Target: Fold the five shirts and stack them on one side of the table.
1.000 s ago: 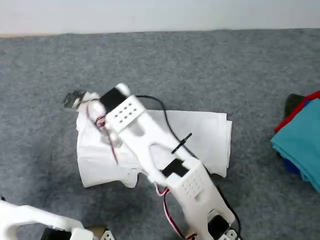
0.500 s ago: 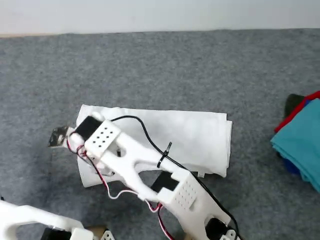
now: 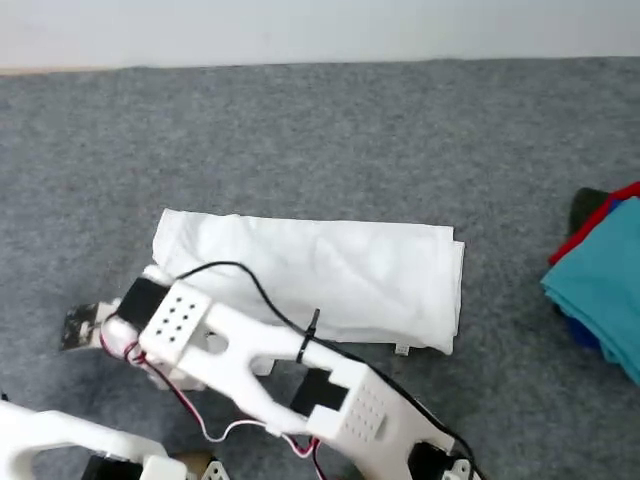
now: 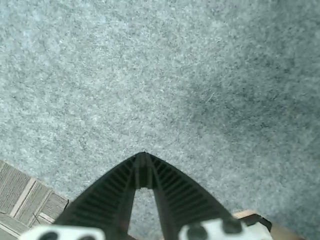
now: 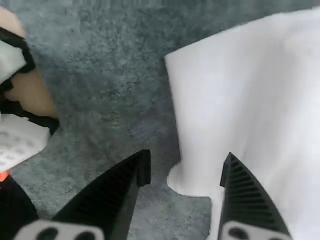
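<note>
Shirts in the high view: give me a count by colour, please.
White shirt: 1, folded, in the middle
Teal shirt: 1, on top, far right
Red shirt: 1, edge showing beside the teal
Blue shirt: 1, under the teal
Dark shirt: 1, behind the red
Total: 5

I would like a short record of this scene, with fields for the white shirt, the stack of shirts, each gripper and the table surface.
white shirt: folded into a long strip, lying flat mid-table
stack: folded shirts at the table's side, teal on top, red and blue beneath
right gripper: open, empty, at the white shirt's edge
left gripper: shut, empty, above bare carpet
table surface: grey carpet
</note>
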Controlling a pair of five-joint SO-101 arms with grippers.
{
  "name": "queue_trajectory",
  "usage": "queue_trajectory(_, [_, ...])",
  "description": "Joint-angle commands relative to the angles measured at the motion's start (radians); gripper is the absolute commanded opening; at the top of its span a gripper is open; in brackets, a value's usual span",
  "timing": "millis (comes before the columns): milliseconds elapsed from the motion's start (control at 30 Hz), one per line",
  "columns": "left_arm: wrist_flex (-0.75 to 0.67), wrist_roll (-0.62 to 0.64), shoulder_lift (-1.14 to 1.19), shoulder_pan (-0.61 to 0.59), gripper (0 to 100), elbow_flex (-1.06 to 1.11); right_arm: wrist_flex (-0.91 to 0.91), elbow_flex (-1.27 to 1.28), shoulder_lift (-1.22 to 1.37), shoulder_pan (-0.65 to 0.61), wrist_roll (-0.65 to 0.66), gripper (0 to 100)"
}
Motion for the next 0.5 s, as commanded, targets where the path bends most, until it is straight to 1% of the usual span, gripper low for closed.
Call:
queue_trajectory(0, [-0.012,-0.008,-0.032,0.003,0,-0.008,-0.025,-0.003,0.028,0.01,-0.009,24.2])
queue_trajectory(133, [-0.012,-0.008,-0.032,0.003,0,-0.008,-0.067,-0.005,0.079,0.05,-0.008,23.6])
queue_trajectory(200, [-0.012,-0.008,-0.032,0.003,0,-0.008,-0.074,-0.005,0.074,0.07,-0.008,19.0])
queue_trajectory(333, [-0.014,-0.008,-0.031,0.003,0,-0.005,-0.081,-0.006,0.042,0.119,-0.008,4.5])
queue_trajectory(367, [-0.014,-0.008,-0.029,0.003,0,-0.005,-0.081,-0.006,0.031,0.131,-0.008,2.6])
queue_trajectory(467, [-0.014,-0.008,-0.026,0.005,0,-0.004,-0.081,-0.006,0.001,0.173,-0.008,2.0])
